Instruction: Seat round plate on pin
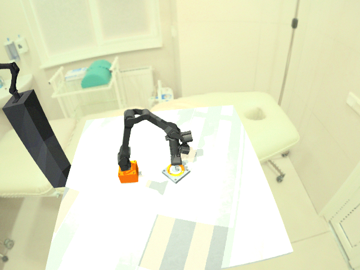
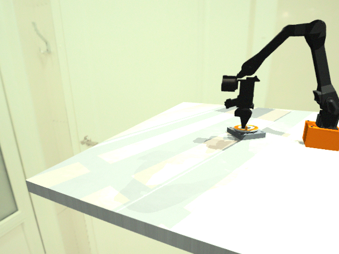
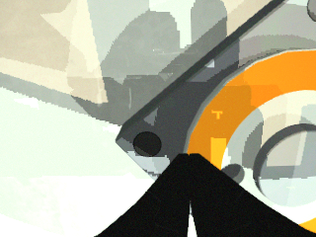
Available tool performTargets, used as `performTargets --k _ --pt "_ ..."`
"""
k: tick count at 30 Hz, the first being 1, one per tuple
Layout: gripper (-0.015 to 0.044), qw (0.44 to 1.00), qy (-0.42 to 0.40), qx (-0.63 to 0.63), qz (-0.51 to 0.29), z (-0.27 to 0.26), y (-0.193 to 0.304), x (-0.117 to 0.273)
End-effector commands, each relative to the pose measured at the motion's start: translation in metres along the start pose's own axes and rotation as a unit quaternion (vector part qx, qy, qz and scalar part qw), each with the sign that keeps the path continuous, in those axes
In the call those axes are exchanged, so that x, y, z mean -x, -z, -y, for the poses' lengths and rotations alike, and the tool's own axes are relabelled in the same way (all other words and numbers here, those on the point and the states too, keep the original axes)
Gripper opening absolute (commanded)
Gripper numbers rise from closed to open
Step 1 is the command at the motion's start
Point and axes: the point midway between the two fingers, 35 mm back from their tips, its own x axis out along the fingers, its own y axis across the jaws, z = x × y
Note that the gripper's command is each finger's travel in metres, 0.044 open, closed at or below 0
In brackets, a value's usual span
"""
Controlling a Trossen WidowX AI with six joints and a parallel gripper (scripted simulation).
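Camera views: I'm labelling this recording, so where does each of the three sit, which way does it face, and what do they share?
Top: high above the table's near side, looking down at the whole arm, its orange mount and the base.
Exterior: off to the side near table height, facing the downward-pointing gripper over the plate.
Wrist: on the arm, looking down past the shut fingers at the plate's orange ring.
Shared: all show plate, base and gripper tip.

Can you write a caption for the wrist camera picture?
Shut gripper tip down at the orange plate's rim on the grey base.
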Motion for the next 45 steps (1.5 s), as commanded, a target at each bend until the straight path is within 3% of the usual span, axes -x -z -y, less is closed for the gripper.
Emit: performTargets --k 1,25,36,45 --pt "0.0000 1.000 -0.002 -0.002 -0.002 0.000 0.007 0.000" --pt "0.0000 1.000 -0.002 -0.002 -0.003 0.003 0.026 0.001" --pt "0.0000 1.000 -0.002 -0.002 -0.003 0.004 0.030 0.048" --pt "0.0000 1.000 -0.001 -0.003 -0.006 0.004 0.029 0.039"
